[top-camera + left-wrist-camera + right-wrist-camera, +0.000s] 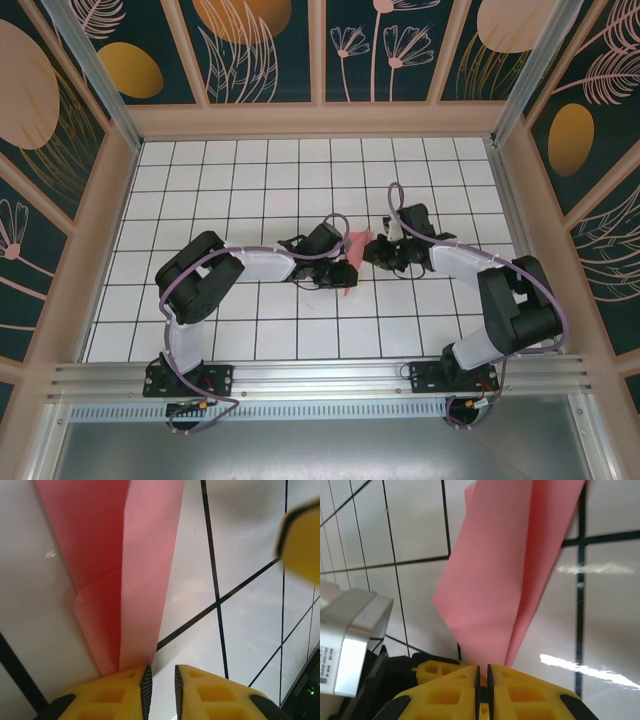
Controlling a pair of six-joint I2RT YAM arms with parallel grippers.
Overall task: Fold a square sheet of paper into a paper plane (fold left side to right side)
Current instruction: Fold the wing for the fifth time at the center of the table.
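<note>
**Pink Paper Between Both Hands for the Next Fold**

The right hand (483,670) was nearly shut near the pink paper (505,560), not holding it. The left hand (160,672) was set a little apart, with nothing in the gap, and the paper's edge was seen right at one finger (115,692). The paper, creased to a point, was found between both hands on the white counter (250,630). It was judged that the tip had to be held firm and the edges lined up before any crease was pressed flat.
</note>
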